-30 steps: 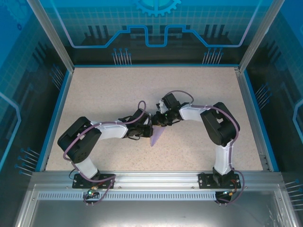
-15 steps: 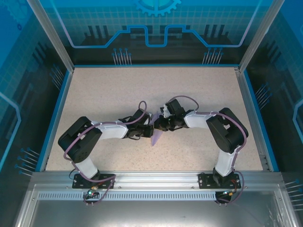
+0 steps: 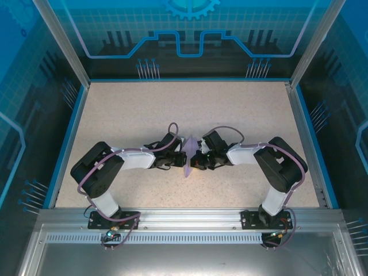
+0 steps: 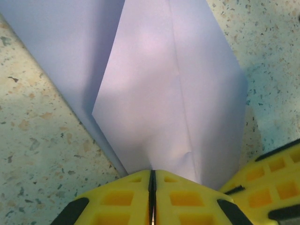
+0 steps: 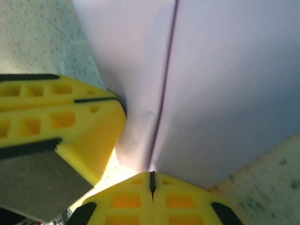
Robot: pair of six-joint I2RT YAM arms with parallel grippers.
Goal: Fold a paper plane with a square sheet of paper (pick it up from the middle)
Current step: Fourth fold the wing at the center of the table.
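From the top camera you honestly can't make out much. The paper plane (image 3: pixel 188 154) is just a thin lavender sliver lying nearly flat over the speckled table (image 3: pixel 132 109), squeezed between the left gripper (image 3: pixel 182 159) and the right gripper (image 3: pixel 196 161), which meet it nose to nose from either side. The fingers are too small and dark there to read. The wrist cams sort that out. On the left wrist, its two yellow fingers (image 4: pixel 122 194) are nearly closed, pinching the paper's near edge. You also get layered flaps, a long crease down the middle, and a bit of the other arm's yellow finger (image 4: pixel 274 171) at lower right. The right wrist is a similar deal: jaws closed tight on the paper right at a dark fold line, with the left arm's finger (image 5: pixel 61 119) butting in from the left. Both close-ups cut off the paper's far end, and I can't tell whether it touches the table.
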